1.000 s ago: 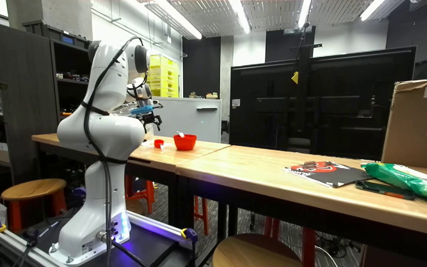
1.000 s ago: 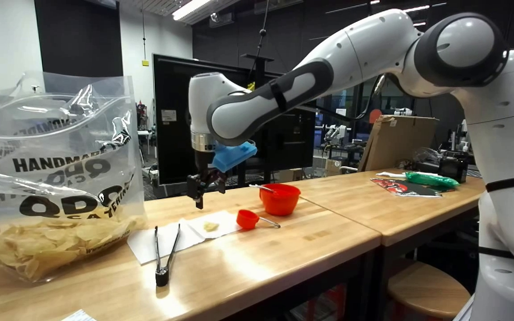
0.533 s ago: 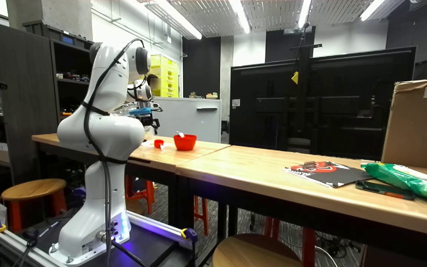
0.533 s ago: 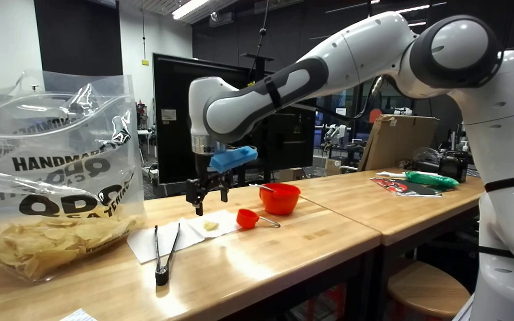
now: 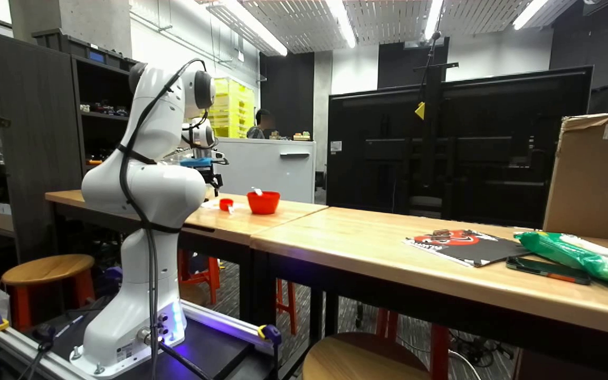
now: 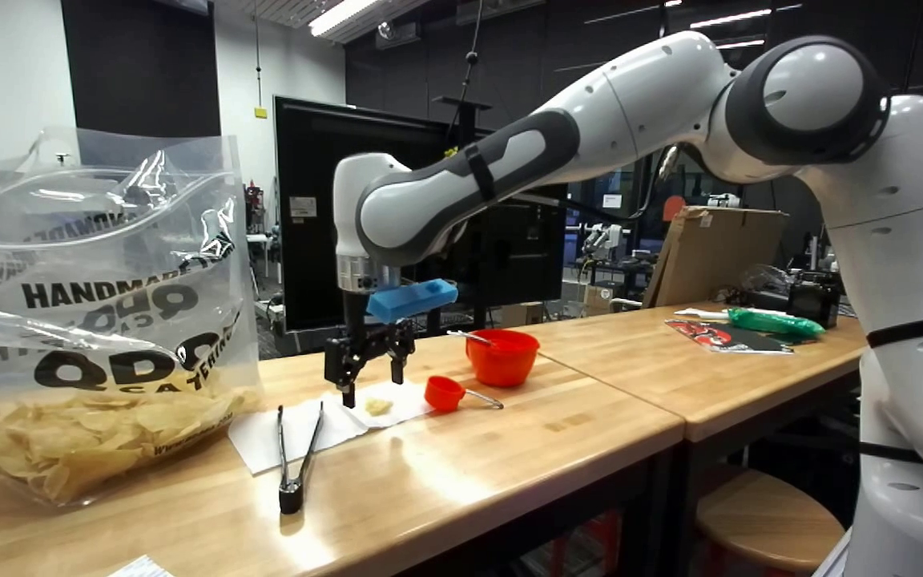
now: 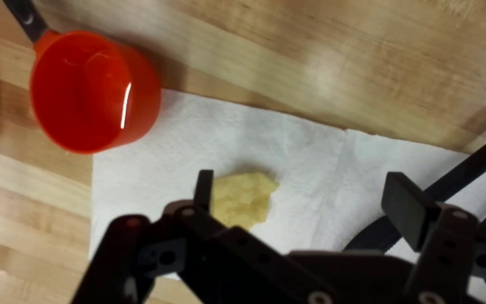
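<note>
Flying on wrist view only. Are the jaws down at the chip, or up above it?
Observer: Up. In an exterior view the jaws hang in the air, clear of the chip.
Operator: OK. Anything near the red cup that's out of my frame?
Observer: Yes, a red bowl, bigger than the cup; it shows in both exterior views.
Operator: And on the side away from the cup?
Observer: A clear plastic bag stands there, with loose chips in its bottom.
</note>
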Robot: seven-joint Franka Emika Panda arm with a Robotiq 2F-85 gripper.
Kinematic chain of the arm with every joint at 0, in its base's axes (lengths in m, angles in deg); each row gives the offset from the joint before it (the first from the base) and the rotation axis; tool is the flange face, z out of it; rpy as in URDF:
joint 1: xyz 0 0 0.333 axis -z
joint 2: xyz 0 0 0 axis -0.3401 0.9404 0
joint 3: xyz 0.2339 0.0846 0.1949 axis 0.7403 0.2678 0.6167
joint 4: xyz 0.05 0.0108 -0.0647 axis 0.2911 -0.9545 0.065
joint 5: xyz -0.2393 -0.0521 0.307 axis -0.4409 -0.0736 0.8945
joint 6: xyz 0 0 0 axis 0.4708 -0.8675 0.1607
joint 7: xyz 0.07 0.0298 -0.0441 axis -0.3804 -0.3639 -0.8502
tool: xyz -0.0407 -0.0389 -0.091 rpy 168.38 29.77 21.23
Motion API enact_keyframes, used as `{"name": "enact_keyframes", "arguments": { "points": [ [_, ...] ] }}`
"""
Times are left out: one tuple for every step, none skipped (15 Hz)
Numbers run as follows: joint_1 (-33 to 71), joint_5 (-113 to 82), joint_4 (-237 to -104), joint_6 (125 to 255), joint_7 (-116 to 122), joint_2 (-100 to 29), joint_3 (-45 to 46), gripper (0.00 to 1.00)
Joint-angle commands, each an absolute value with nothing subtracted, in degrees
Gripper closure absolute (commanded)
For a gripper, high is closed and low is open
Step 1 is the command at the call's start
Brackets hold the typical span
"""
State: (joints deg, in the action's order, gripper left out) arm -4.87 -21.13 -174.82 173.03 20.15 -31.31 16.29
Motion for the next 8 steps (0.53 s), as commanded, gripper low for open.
{"name": "enact_keyframes", "arguments": {
  "points": [
    [-6.0,-21.1,-172.3,171.3,22.5,-29.8,17.1,0.00],
    [-6.7,-21.7,-171.5,171.1,23.2,-29.4,17.2,0.00],
    [-7.3,-22.0,-170.8,170.9,23.7,-29.1,17.3,0.00],
    [-8.1,-22.6,-170.4,171.0,24.2,-29.1,17.4,0.00],
    [-8.9,-23.1,-169.9,171.1,24.9,-29.0,17.5,0.00],
    [-9.5,-23.4,-169.5,171.0,25.4,-28.8,17.6,0.00],
    [-10.2,-23.8,-169.6,171.5,26.2,-28.9,17.6,0.00],
    [-10.9,-24.3,-169.5,171.7,27.5,-28.7,17.6,0.00]
  ]
}}
